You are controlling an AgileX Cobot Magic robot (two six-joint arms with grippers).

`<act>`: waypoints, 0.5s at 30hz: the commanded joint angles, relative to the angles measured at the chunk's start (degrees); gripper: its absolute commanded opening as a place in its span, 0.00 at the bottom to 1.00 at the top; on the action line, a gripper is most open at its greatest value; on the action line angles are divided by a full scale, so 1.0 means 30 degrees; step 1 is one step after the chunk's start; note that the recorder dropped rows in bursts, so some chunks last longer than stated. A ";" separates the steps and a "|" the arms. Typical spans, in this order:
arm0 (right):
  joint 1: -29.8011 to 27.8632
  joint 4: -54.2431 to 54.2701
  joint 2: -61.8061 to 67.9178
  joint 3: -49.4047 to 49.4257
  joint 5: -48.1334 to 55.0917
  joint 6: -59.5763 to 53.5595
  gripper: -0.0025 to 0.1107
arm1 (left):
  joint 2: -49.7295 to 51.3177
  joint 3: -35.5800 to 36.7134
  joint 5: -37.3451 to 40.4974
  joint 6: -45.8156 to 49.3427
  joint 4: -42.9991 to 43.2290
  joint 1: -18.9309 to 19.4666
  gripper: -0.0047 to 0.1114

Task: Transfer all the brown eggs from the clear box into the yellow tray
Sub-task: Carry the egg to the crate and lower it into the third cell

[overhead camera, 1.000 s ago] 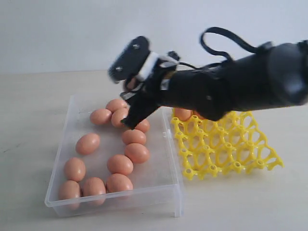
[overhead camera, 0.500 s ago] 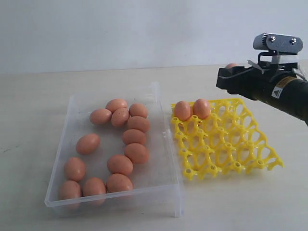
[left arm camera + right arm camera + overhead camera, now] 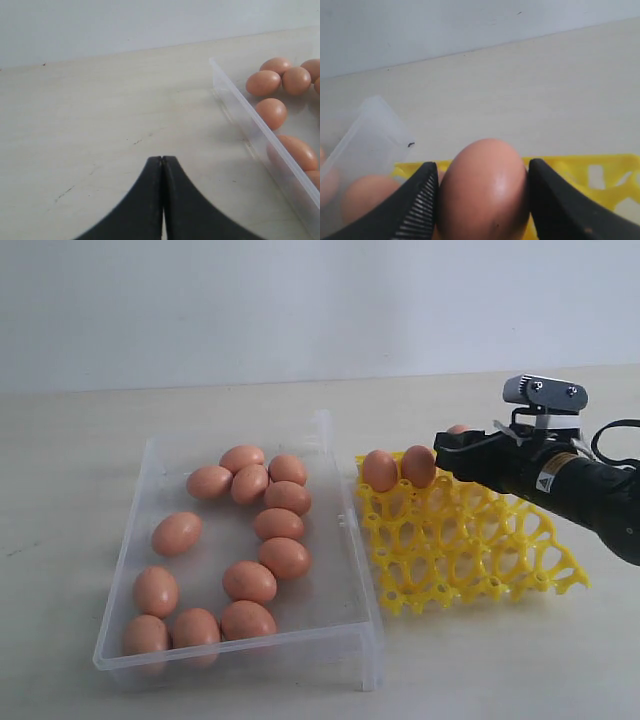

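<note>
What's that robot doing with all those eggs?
It is moving eggs from one holder to another. The right tool is gripping a brown egg and holding it by the far edge of the yellow tray, next to the two eggs already sitting in cups there. About a dozen loose eggs lie in the clear box. The left tool is shut and empty, over the bare table beside the box.
</note>
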 commanded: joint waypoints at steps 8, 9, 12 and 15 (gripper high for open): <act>-0.0221 0.0682 0.0595 -0.0401 -0.0389 -0.2027 0.02 | -0.0107 -0.0100 -0.0183 -0.0062 -0.0072 -0.0026 0.04; -0.0221 0.0682 0.0643 -0.0401 -0.0378 -0.2027 0.02 | -0.0107 -0.0100 -0.0183 -0.0062 -0.0072 -0.0026 0.04; -0.0221 0.0682 0.0652 -0.0401 -0.0065 -0.2027 0.02 | -0.0107 -0.0100 -0.0183 -0.0062 -0.0072 -0.0026 0.04; -0.0221 0.0446 0.0652 -0.0401 0.0096 -0.2027 0.04 | -0.0107 -0.0100 -0.0183 -0.0062 -0.0072 -0.0026 0.04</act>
